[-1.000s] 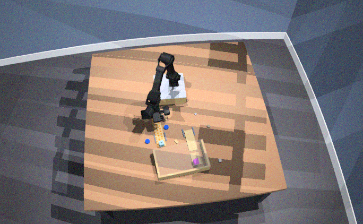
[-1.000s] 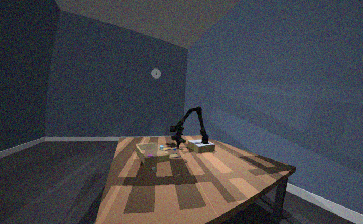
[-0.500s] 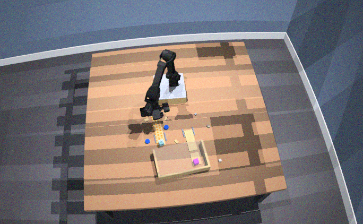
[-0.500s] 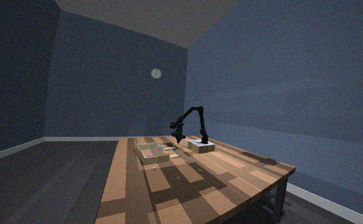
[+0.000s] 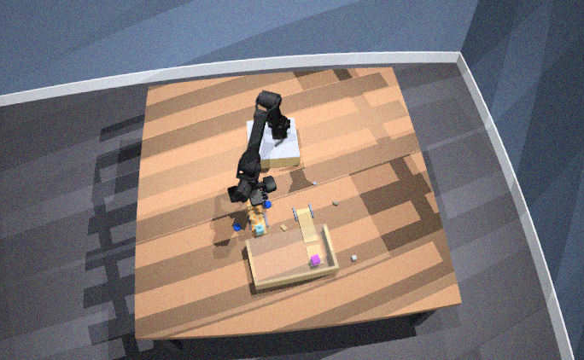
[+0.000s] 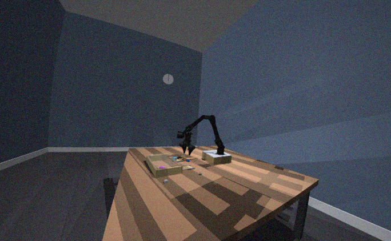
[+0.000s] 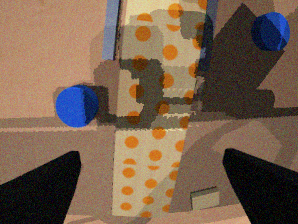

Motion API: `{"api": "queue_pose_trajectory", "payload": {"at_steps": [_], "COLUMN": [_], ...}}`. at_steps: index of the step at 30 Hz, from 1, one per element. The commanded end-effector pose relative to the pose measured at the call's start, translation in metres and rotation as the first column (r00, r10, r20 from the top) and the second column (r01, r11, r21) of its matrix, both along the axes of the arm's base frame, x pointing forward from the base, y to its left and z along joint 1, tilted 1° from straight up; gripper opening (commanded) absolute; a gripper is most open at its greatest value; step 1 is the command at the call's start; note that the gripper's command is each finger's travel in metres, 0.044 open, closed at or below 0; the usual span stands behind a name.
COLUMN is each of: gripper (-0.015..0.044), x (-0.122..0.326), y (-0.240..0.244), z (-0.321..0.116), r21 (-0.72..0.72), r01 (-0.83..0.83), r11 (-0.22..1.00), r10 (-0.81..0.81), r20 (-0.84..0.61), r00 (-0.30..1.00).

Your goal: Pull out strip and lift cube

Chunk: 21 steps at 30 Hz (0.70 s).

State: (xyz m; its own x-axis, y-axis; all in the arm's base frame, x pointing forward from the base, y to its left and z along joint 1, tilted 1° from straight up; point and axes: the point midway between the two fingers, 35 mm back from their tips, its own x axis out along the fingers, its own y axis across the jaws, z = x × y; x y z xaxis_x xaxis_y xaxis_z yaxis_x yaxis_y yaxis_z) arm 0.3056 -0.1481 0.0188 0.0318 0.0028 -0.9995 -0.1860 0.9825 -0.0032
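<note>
The orange-dotted strip (image 5: 256, 217) (image 7: 155, 155) lies lengthwise between blue-grey side rails (image 7: 110, 30) (image 7: 211, 37). A light-blue cube (image 5: 259, 229) (image 6: 174, 159) sits on its far end, outside the box; any label is too small to read. A plain cream strip (image 5: 306, 226) runs into the box, with a visible break or step; a magenta cube (image 5: 315, 259) (image 6: 162, 167) is at its far end. My gripper (image 6: 187, 153) (image 7: 154, 158) is open and empty above the dotted strip's near end, one finger to each side. The arm hides that end in the top view.
A low wooden-walled box (image 5: 296, 276) (image 6: 167, 171) stands beyond the strips. Blue round things (image 5: 236, 227) (image 5: 267, 204) (image 7: 76, 106) (image 7: 270, 31) flank the dotted strip. A tan block (image 5: 283, 228) lies between the strips. Small grey blocks (image 5: 335, 203) (image 5: 353, 258) lie farther right.
</note>
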Motion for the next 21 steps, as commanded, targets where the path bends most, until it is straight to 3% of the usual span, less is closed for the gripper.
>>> {"api": "queue_pose_trajectory", "payload": {"at_steps": [1,21], "gripper": [0.0440,0.0440], "x": [0.015,0.097], "y": [0.001,0.009], "z": [0.003,0.017], "r21": [-0.002,-0.001], "r01": [0.006,0.005], "r11": [1.000,1.000], "r10": [-0.006,-0.005], "r20": [0.002,0.009], "r00": [1.000,1.000]}}
